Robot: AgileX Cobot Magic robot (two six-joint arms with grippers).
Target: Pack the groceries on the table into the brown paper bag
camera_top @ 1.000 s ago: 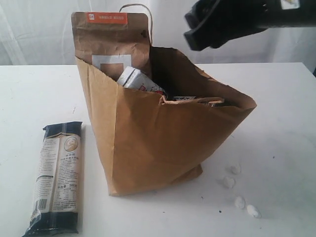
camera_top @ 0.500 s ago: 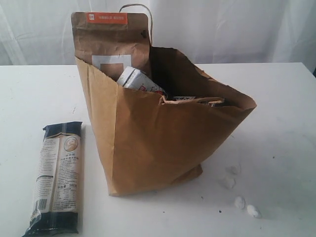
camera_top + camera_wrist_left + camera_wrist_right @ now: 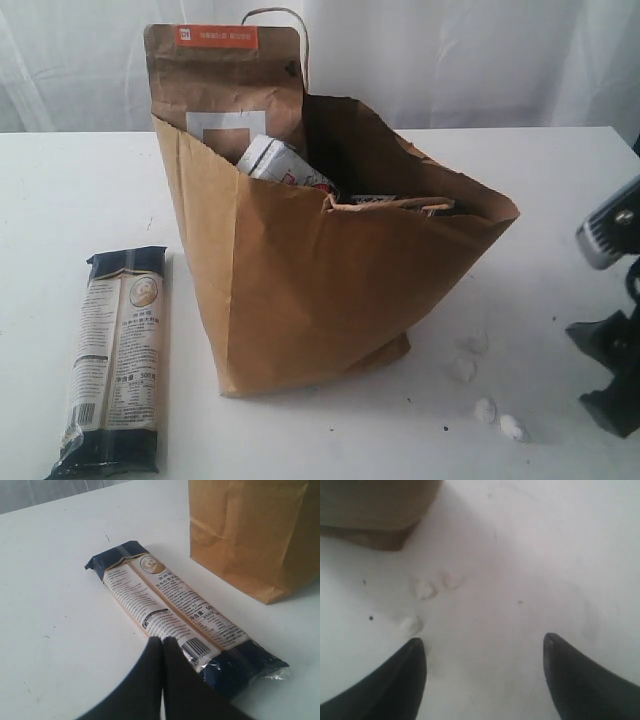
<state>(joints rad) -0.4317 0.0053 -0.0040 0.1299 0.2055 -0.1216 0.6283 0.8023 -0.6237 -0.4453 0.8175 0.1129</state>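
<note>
Exterior view, left to right: the long dark-blue noodle packet (image 3: 115, 360) is lying flat on the white tabletop (image 3: 60, 200), apart from the bag. Its long axis is running from the near edge toward the back. Its cream panel is carrying fine print, unreadable. In the left wrist view a barcode is showing beside the left gripper (image 3: 162, 641), whose jaws are pressed together.

The brown paper bag (image 3: 320, 290) is standing upright at centre. The brown windowed pouch (image 3: 225, 90) is sticking up from it, its orange label's lettering too small to read. A small white-blue packet (image 3: 282, 162) is leaning beside the pouch.

At right, the right gripper (image 3: 482, 645) is hovering over bare tabletop near white crumbs (image 3: 487, 405), jaws spread, holding nothing.
</note>
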